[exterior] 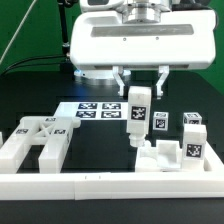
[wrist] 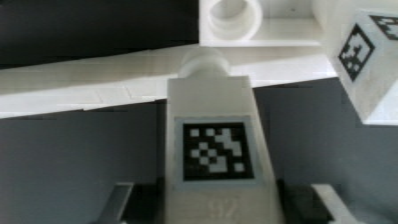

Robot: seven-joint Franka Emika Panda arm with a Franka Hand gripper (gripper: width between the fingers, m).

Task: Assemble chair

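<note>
long chair piece (exterior: 139,115) hangs upright in the gripper, lifted off the table (exterior: 30,105), near the middle of the exterior view, square tags on the side facing the camera. its lower end sits just beside a low chair part (exterior: 163,157) toward the exterior view's right; cannot tell whether the two touch

gripper (exterior: 141,91) hangs directly over the long chair piece. fingers (exterior: 120,82) are closed, one on either side of the piece's upper end. the piece is gripped. wrist view agrees: the long chair piece (wrist: 217,120) runs along the centre, tag toward the camera, and the fingers (wrist: 121,203) press on it on both flanks. beyond its far end lies a white part with a round hole (wrist: 231,15)

flat chair part (exterior: 35,140), tagged on top, lies well apart at the exterior view's left. first small block (exterior: 160,122) stands just beside the long chair piece, on the exterior view's right; second small block (exterior: 190,126) stands further right, both tagged

marker board (exterior: 95,110) lies flat behind the long chair piece. border rail (exterior: 110,186) runs along the front edge
</note>
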